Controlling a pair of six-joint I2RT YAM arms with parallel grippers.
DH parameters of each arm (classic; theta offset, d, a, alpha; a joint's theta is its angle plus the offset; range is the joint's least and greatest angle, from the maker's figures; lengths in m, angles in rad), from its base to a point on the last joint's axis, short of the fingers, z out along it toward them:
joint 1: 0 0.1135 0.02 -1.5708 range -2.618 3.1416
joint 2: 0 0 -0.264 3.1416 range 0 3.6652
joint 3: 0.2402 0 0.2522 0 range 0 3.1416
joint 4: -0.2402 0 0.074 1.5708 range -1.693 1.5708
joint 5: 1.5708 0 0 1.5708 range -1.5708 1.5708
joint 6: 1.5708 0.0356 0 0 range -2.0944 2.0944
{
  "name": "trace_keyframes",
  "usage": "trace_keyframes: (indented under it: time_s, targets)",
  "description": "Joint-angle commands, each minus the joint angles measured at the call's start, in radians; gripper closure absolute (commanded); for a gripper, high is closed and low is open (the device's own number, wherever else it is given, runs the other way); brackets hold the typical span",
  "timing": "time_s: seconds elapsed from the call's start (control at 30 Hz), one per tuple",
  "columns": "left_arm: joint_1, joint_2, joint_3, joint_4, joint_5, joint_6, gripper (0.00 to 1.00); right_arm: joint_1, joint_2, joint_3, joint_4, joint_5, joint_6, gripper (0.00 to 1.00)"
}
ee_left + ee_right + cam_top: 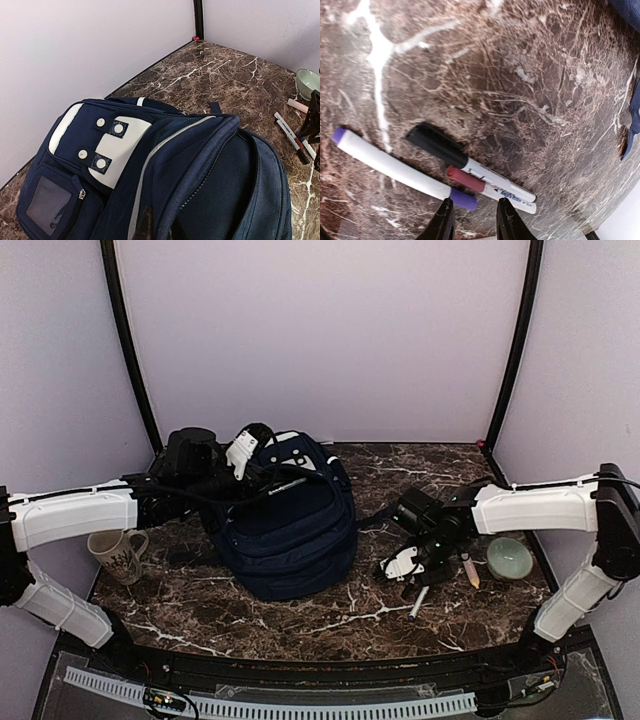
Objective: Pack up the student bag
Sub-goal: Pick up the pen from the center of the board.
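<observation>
Student bag (pixel 290 525) sits mid-table, slightly left of centre, top end toward the far wall. White patch with snaps faces up near the far end.

Left gripper (pixel 243 453) is at the bag's far-left top corner. In the left wrist view its fingers are pressed together at the bottom edge of the frame and pinch the fabric rim of the bag, by the grey piping.

Right gripper (pixel 474 222) hangs low over the marble table (pixel 300 625), right of the bag and apart from it. Its fingers (pixel 442 220) are spread with a modest gap and hold nothing. Three markers lie just ahead of the tips:
- purple-capped marker (pixel 395 167), its purple end just beside the left finger
- black-capped marker (pixel 470 167)
- red-capped marker (pixel 487 187), touching the black-capped one along its side

Cannot tell whether the fingertips touch the tabletop.

Green bowl (pixel 510 558) is at the right edge, near the right arm. Mug (pixel 118 552) stands at the left edge, under the left arm.
</observation>
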Motion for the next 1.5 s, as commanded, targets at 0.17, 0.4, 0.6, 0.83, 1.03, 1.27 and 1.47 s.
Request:
trace_keyframes:
  time_s: [0.17,0.4,0.6,0.83,1.03,1.27,1.47]
  targets:
    - [0.003,-0.046,0.011,0.108,0.024,0.001,1.00,-0.065,0.071,0.010,0.127,0.075,-0.054,0.73]
    - [0.003,-0.040,0.009,0.109,0.025,0.002,1.00,-0.079,0.080,-0.054,0.175,0.084,-0.122,0.67]
    - [0.004,-0.034,0.010,0.110,0.021,0.005,1.00,-0.079,0.095,-0.058,0.165,0.059,-0.132,0.65]
    - [0.004,-0.026,0.010,0.111,0.027,0.005,1.00,-0.080,0.114,-0.053,0.137,0.037,-0.137,0.65]
    - [0.004,-0.025,0.011,0.111,0.030,0.006,1.00,-0.078,0.193,0.045,0.039,-0.070,-0.095,0.71]
    - [0.005,-0.029,0.009,0.113,0.027,0.009,1.00,-0.076,0.247,0.085,-0.008,-0.103,-0.046,0.89]
    - [0.004,-0.028,0.007,0.116,0.028,0.010,1.00,-0.051,0.171,0.112,-0.038,-0.140,-0.006,0.97]
